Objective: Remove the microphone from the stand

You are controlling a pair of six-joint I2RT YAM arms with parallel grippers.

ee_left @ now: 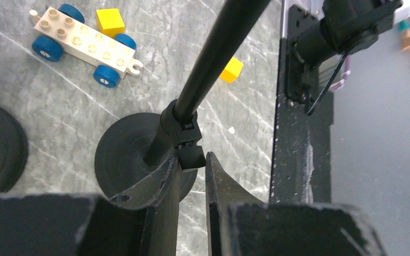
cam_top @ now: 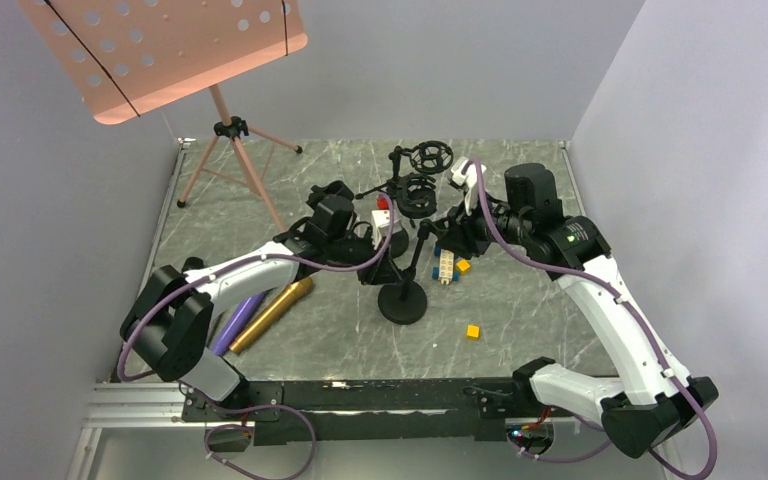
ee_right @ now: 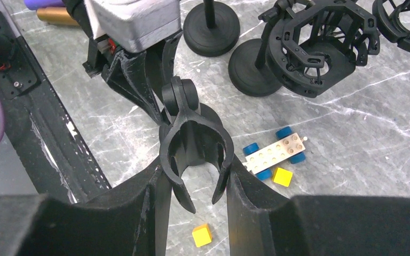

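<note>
Grey-veined marble desk point(cam_top: 520, 300) sits between plain pale walls, with a pink perforated music stand point(cam_top: 160, 50) on its tripod at the far left corner. Near the middle stands the microphone stand point(cam_top: 403, 303), its round black base flat on the desk and its pole tilted.

The left gripper point(ee_left: 192, 157) has its jaws closed low on that pole, pinching the small black knob at the collar joint. The right gripper point(ee_right: 195, 162) is at the top of the stand, and its jaws press on the two prongs of the U-shaped mic clip point(ee_right: 195, 133), whose fork holds nothing.

A gold cylinder point(cam_top: 272, 314) shaped like a handheld microphone lies flat on the desk beside the left arm, well apart from the stand. A purple cylinder point(cam_top: 240, 320) lies just beside it. Which of them is the task's microphone I cannot tell.

A white toy brick car point(ee_right: 275, 154) with blue wheels rests near the stand base, with one yellow cube point(ee_right: 282, 176) just beside it and another point(ee_right: 202, 234) further off. Behind stands a black shock mount point(ee_right: 312, 48) on a round base.
</note>
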